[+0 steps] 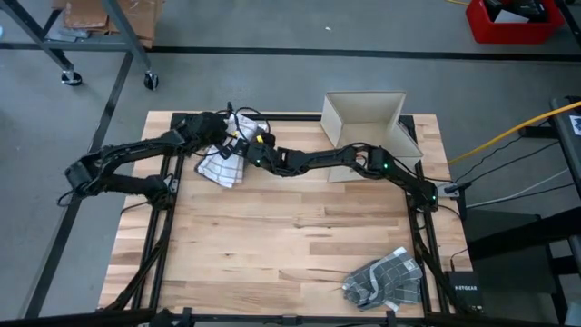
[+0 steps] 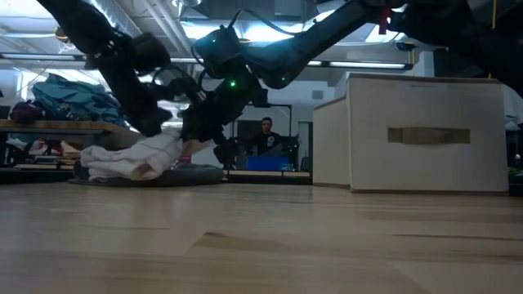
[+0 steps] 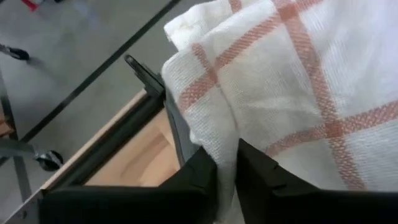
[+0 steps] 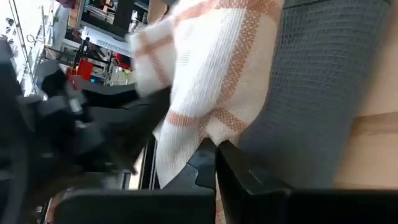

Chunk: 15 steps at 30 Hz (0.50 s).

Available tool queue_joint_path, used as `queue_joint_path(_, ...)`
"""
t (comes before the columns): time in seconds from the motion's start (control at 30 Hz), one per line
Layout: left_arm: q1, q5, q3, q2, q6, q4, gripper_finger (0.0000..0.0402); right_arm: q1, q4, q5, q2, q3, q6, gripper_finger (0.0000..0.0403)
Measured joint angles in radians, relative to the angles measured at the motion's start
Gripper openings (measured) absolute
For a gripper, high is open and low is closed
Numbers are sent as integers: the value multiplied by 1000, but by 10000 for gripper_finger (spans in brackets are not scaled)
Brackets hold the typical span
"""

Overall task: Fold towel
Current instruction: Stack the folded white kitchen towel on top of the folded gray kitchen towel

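At the table's far left corner, the left gripper is opening around the white towel and the right gripper pinches it, clenched on a fold of cloth. The risk, I judge, is that the bunched fabric slips off the far edge or drags unevenly if the right grip loosens. The towel looks crumpled, white with orange-red checks, lying partly over a grey cloth.

A robotics lab or workshop is indicated: a wooden table is set on a bare grey concrete floor, wheeled metal racks and loose cables are seen, and a person is seated among cluttered benches behind.
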Motion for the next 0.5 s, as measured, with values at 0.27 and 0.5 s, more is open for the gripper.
queue_joint_path(0.27,0,0,0,133,20,125,107,-32,2,-154,0,0,-84,58)
queue_joint_path(0.5,25,-11,0,155,39,217,152,-41,-74,-218,0,0,-84,164)
